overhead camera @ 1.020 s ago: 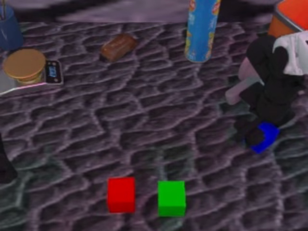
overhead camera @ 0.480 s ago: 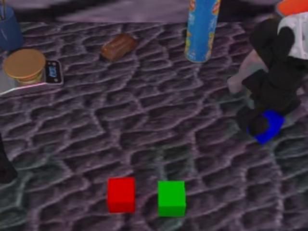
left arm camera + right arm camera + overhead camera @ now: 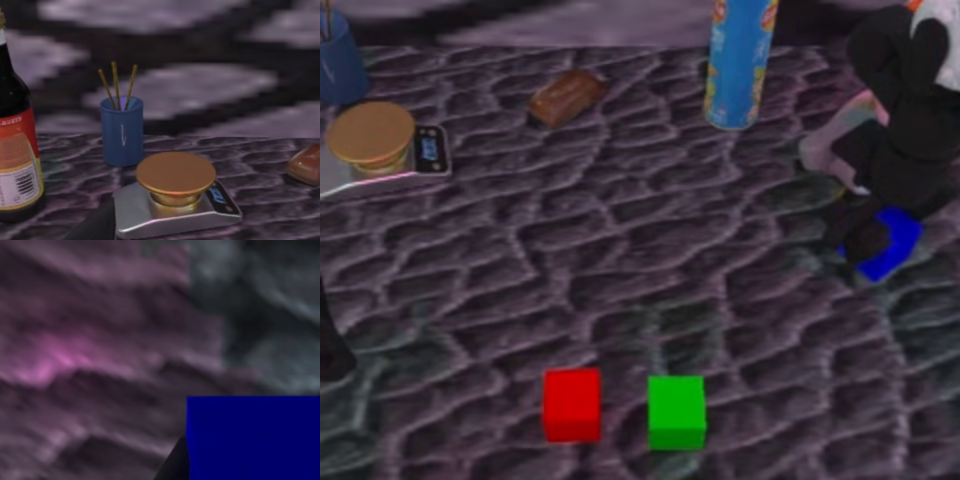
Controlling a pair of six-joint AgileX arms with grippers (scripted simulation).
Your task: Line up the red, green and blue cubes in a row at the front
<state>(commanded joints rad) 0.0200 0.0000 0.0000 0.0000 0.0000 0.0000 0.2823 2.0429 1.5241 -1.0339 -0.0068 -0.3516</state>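
While the right claw (image 3: pixel 876 238) grips the blue cube (image 3: pixel 894 245), it needs carrying beside the green cube (image 3: pixel 677 411).

Dark marbled table (image 3: pixel 620 250) with red cube (image 3: pixel 571 403), green cube (image 3: pixel 677 411), scale (image 3: pixel 382 145), brown bar (image 3: pixel 566 96), blue can (image 3: pixel 740 62).

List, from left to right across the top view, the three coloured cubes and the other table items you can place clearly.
Blue cup → scale → chocolate bar and red cube → green cube → blue can → blue cube, under the right gripper.
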